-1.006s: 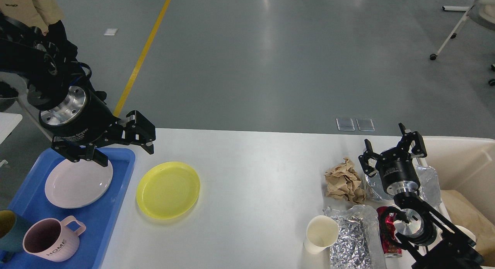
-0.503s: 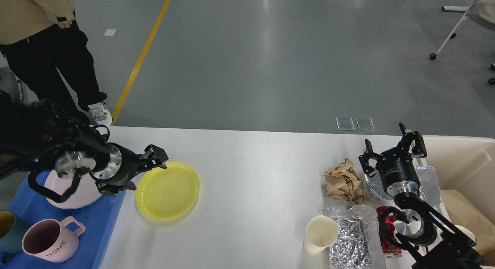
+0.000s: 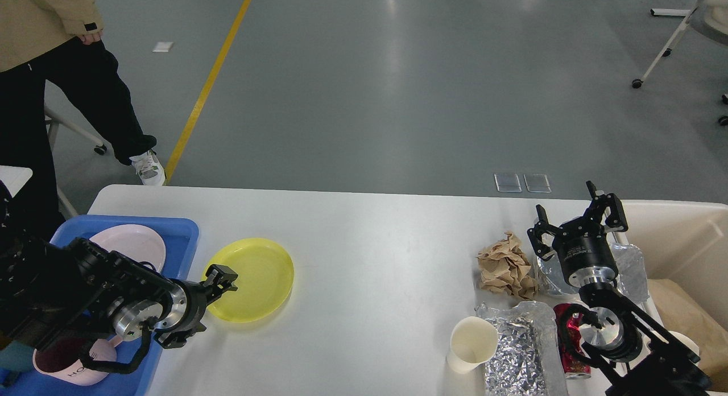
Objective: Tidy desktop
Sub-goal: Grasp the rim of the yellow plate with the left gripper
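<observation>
The white desktop [image 3: 369, 242] spans the view. A yellow plate [image 3: 256, 279] lies on its left part. My left gripper [image 3: 223, 279] sits low at the plate's left rim, seen close and dark, and its fingers can be told apart. My right gripper [image 3: 575, 217] is open and empty, held above the desktop between a crumpled brown paper ball [image 3: 505, 265] and a foil sheet [image 3: 628, 265]. In front of it lie a white paper cup [image 3: 472, 343], crumpled foil [image 3: 520, 350] and a red can [image 3: 569, 342].
A blue tray [image 3: 185, 231] at the left holds a pale pink plate [image 3: 133, 243] and a pink mug [image 3: 68, 370], partly hidden by my left arm. A beige bin [image 3: 677, 231] stands at the right edge. A person [image 3: 62, 71] stands beyond the far left corner.
My left arm has dropped from above the blue tray and moved nearer, bringing its gripper to the yellow plate's left rim. The right arm has not moved. The person shifted.
</observation>
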